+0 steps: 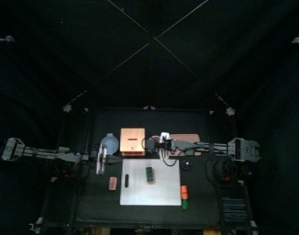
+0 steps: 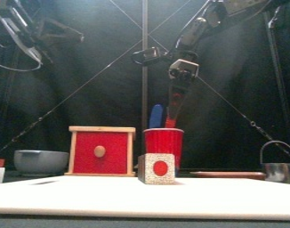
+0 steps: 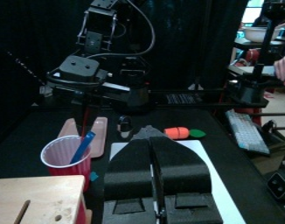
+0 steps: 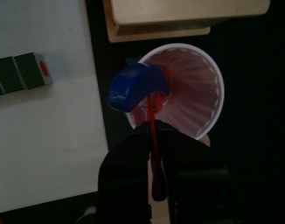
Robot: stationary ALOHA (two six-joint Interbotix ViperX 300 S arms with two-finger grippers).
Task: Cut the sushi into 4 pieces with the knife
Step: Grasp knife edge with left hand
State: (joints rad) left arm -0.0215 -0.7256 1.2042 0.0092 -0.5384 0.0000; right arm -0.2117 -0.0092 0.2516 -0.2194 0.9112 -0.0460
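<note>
Board (image 2: 135,200) nearest, sushi (image 2: 159,167) lying on it, looks whole, uncut. Right claw (image 4: 153,159) clamped on red knife (image 4: 151,122), far end down in cup (image 2: 163,142). Left claw (image 3: 153,140) closed, empty, above counter (image 1: 97,197) left of board. All cuts left.

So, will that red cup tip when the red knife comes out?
Likely light: the red cup looks thin-walled and hollow. Upright and taller than wide, blue knife leaning inside, it could tip under sideways drag. Lifting the red knife straight seems safer.
</note>
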